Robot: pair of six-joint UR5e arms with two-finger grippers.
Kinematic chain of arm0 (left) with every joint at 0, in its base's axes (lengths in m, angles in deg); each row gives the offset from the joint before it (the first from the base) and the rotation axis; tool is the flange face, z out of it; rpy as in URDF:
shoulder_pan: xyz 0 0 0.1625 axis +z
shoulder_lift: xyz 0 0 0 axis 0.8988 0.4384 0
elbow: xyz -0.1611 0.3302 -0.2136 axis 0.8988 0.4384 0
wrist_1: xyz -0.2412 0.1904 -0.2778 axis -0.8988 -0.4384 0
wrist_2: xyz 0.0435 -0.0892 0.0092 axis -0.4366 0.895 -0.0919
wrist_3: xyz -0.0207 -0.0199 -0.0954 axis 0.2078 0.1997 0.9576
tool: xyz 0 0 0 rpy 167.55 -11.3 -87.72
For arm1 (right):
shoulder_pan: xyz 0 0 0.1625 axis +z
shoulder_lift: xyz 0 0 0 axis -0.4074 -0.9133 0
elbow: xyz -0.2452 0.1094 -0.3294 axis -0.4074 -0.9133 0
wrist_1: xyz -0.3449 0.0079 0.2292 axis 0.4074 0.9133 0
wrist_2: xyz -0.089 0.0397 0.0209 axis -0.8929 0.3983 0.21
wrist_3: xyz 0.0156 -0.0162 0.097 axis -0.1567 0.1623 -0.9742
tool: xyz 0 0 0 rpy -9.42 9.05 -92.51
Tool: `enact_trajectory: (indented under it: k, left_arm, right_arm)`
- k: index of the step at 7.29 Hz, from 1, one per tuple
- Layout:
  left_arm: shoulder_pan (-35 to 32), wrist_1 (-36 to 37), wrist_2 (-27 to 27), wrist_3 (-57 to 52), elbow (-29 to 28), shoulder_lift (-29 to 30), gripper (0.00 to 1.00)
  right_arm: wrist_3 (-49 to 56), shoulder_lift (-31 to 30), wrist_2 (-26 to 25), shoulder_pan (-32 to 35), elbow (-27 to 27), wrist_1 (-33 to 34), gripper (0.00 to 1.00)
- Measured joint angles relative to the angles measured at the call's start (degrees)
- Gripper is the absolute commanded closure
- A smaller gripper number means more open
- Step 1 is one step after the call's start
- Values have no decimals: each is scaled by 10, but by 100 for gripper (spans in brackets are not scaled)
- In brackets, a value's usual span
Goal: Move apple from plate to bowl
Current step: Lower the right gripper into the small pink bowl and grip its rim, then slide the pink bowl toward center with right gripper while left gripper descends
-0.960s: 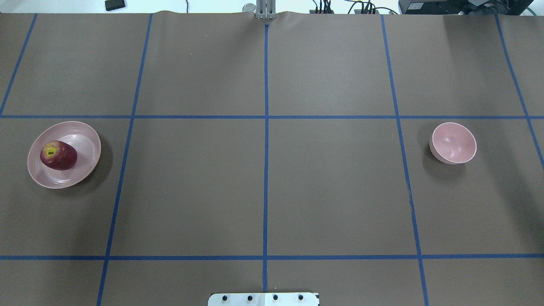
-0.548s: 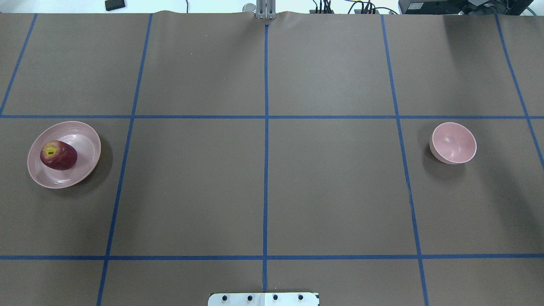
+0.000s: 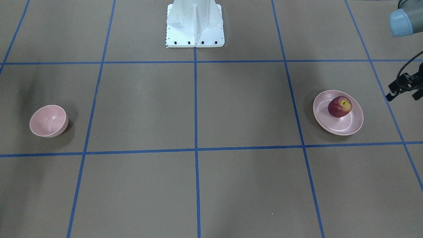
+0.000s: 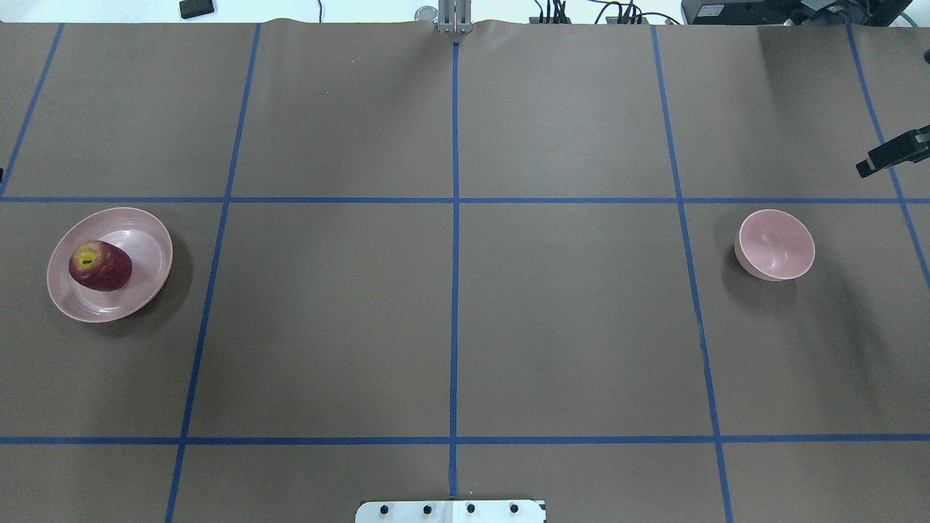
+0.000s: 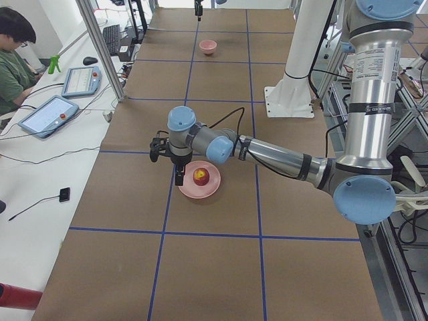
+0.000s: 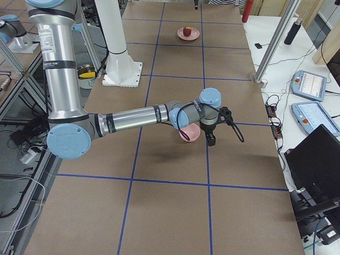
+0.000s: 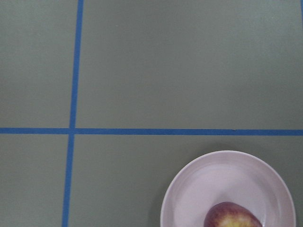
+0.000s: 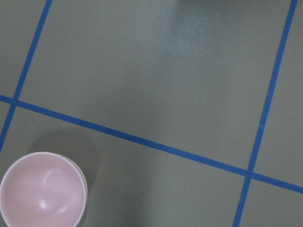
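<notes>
The dark red apple [image 3: 339,106] lies on the wide pink plate [image 3: 343,127] at the table's left end; both also show in the overhead view, apple [image 4: 100,265] on plate [image 4: 145,240]. The small deep pink bowl [image 4: 774,245] stands empty at the right end. My left gripper [image 3: 402,96] hangs beside the plate on its outer side, apart from it, its two fingers spread and empty. My right gripper [image 4: 890,158] hangs beyond the bowl at the view's right edge. It is open too.
The white robot base [image 3: 194,24] stands at the table's near middle edge. Blue tape lines divide the brown table cover into squares. An operator [image 5: 13,60] sits at a side desk with tablets [image 5: 50,115], off the table.
A black finger of my right gripper has come into the overhead view at the right edge. A dark sliver shows at the left edge. Apple, plate and bowl have not moved.
</notes>
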Motion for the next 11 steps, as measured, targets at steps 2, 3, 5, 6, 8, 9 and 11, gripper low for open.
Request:
enact_trajectory:
  k: [2,3,5,6,8,9,11]
  left_arm:
    - [12,1,0,24,-1,10,1]
    - [14,1,0,26,-2,13,1]
    - [14,1,0,28,-3,15,1]
    - [14,1,0,28,-3,15,1]
    - [15,1,1,28,-2,17,1]
    - [15,1,0,28,-2,17,1]
    - [24,1,-1,51,-1,23,1]
  right_arm:
    - [-30,2,0,-44,-33,-51,0]
    - [-34,5,0,-65,-47,-62,0]
    - [-38,7,2,-100,-60,-67,21]
    - [-39,7,2,-111,-66,-67,99]
    - [-41,7,3,-122,-71,-68,100]
    - [-42,8,3,-125,-70,-68,100]
    - [-48,22,16,-126,-68,-67,100]
